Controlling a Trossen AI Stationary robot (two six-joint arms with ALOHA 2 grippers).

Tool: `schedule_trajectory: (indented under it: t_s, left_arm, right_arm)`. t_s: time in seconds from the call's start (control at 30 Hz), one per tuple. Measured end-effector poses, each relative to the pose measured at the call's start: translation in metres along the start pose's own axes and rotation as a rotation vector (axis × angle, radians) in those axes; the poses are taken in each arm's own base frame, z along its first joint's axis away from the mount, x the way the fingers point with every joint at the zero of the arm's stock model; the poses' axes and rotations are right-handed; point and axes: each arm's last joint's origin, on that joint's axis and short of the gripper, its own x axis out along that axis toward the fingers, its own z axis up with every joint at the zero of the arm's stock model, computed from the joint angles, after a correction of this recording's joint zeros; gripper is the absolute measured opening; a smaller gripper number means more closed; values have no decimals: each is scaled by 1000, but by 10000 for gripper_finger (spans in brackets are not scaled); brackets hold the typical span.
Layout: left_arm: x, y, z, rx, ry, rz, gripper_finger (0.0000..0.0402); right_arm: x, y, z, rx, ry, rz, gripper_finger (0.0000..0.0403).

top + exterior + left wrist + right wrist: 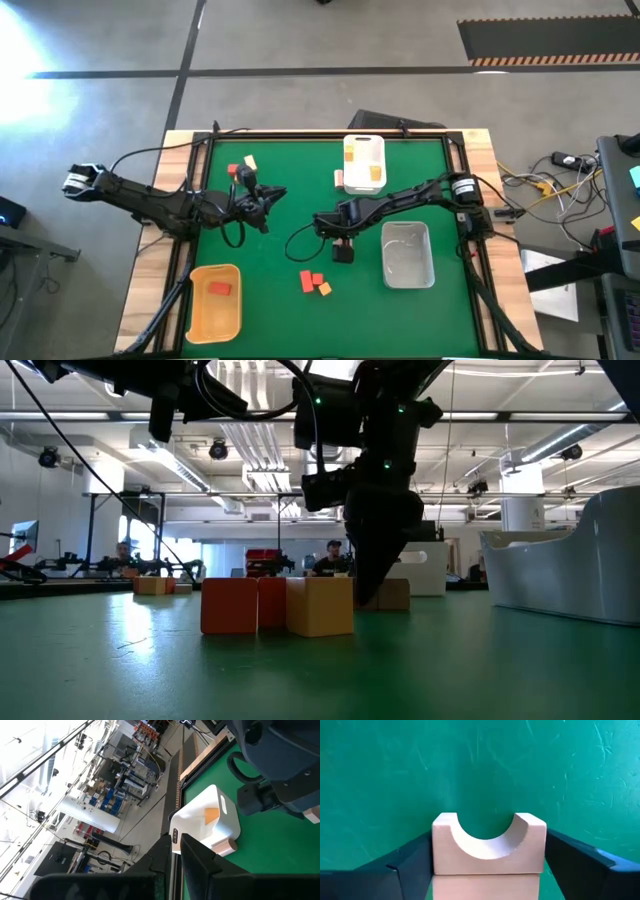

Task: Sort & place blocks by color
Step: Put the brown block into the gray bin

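Observation:
My right gripper (pixel 343 250) hangs over the middle of the green table, pointing down, shut on a pale tan block (pixel 487 845) with a half-round notch. Two red blocks (pixel 309 281) and an orange-yellow one (pixel 325 289) lie just on its near side, touching in a cluster. A red block (pixel 220 289) lies in the yellow tray (pixel 200 318). Orange-yellow blocks (pixel 372 172) lie in the white tray (pixel 364 142). A red and a pale block (pixel 241 166) rest far left. My left gripper (pixel 268 197) hovers left of centre, shut and holding nothing. My right gripper pinches the tan notched block by its two short end faces (pixel 436 855), one finger (pixel 410 867) on each side, coming from above and pointing down. The notch faces sideways. I cannot tell whether the block touches the table.
A clear tray (pixel 407 275) stands right of my right gripper. A tan piece (pixel 340 179) lies against the white tray's left side. Bare green table shows between the block cluster and the yellow tray. Black rails edge the table; people sit in the room beyond.

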Motion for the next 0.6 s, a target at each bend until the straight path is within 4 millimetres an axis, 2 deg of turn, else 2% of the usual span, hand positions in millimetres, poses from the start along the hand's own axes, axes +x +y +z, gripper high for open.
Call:
schedule_trajectory:
  t_s: [0.17,0.33,0.5,0.6]
  left_arm:
    - [0,0,0,0,0,0,24]
    - [0,0,0,0,0,0,24]
    - [0,0,0,0,0,0,24]
    - [0,0,0,0,0,0,24]
  right_arm:
    - [-1,0,0,10,-5,0,278]
    - [-5,0,2,10,-11,1,274]
    - [-26,1,9,9,-19,2,285]
    - [-44,0,7,24,-17,2,292]
